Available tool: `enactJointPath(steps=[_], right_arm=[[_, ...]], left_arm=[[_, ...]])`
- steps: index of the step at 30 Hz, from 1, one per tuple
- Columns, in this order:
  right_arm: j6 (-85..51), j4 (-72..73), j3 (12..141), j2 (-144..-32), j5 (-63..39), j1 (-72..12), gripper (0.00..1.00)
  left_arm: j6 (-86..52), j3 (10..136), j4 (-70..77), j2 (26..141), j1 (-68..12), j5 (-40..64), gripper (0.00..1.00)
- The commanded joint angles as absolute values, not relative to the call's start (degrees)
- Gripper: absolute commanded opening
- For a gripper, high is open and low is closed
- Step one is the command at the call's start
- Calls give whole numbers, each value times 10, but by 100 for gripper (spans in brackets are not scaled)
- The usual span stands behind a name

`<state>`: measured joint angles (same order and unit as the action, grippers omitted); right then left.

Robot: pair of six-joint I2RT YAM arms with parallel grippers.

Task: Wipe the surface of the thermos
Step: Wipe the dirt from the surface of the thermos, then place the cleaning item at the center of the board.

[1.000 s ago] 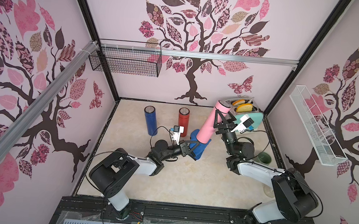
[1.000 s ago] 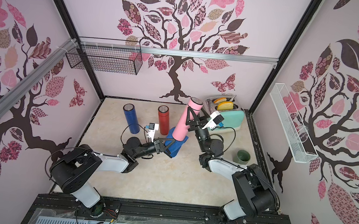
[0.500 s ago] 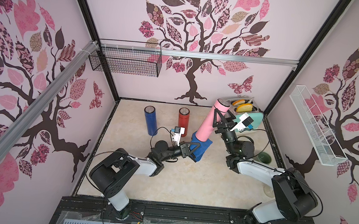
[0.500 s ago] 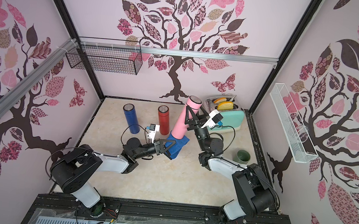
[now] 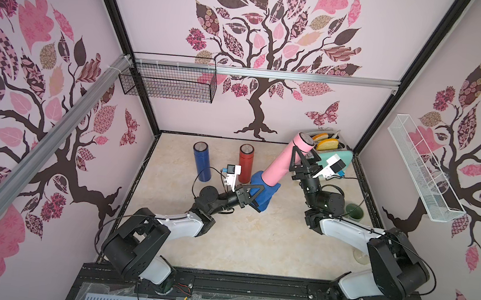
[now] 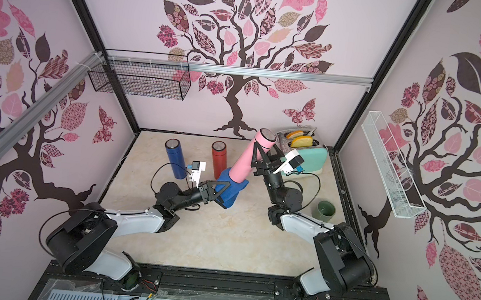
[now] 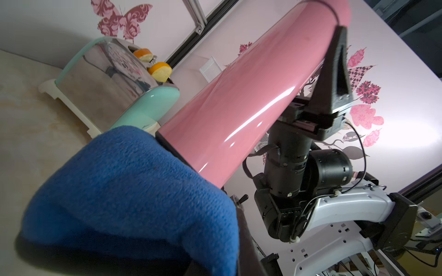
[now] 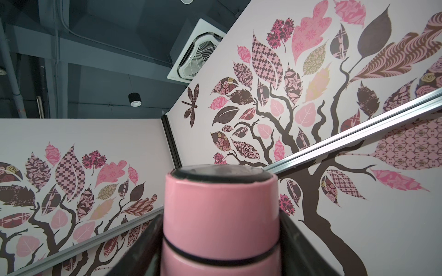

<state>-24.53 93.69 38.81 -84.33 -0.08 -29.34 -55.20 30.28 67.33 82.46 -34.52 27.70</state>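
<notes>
A pink thermos (image 5: 280,164) (image 6: 242,161) hangs tilted above the table, with its capped end up and toward the back right. My right gripper (image 5: 301,160) (image 6: 264,159) (image 8: 221,251) is shut on it just below the cap. In the right wrist view a black finger lies on each side of the pink thermos (image 8: 220,215). My left gripper (image 5: 255,197) (image 6: 222,194) is shut on a blue cloth (image 5: 263,189) (image 6: 230,190) (image 7: 129,191). The cloth wraps the lower end of the thermos (image 7: 239,107) and hides most of the left gripper's fingers.
A blue thermos (image 5: 201,162) and a red thermos (image 5: 245,163) stand upright behind my left arm. A mint toaster (image 5: 334,156) holding bread sits in the back right corner. A green cup (image 5: 354,211) stands by the right edge. A wire basket (image 5: 168,84) hangs on the back wall.
Hardly anything has moved. The cloth has shifted slightly around the thermos's lower end, and both grippers keep their hold.
</notes>
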Motion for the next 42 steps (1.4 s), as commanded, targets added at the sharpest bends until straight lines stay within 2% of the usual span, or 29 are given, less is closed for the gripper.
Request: enactJointPath(steps=[1,9,12,20,25,32,42], right_arm=[[-233,991,380,-833,-8,-294,0],[-227,991,377,-836,-5,-290,0],[-216,991,377,-842,-6,-287,0],[-136,990,409,-894,-45,-279,0],[-59,991,439,-949,-65,-279,0],[19,991,502,-1035,-95,-272,0],[12,992,571,-1133,-82,-233,0]], left_arm=[[-540,288,727,790,-321,262,0],[-529,265,687,751,-291,260,0],[-496,267,605,735,-291,252,0],[-324,269,273,642,-293,169,0],[-264,272,162,620,-295,115,0],[-245,277,166,681,-301,110,0],[-235,280,205,758,-315,99,0]])
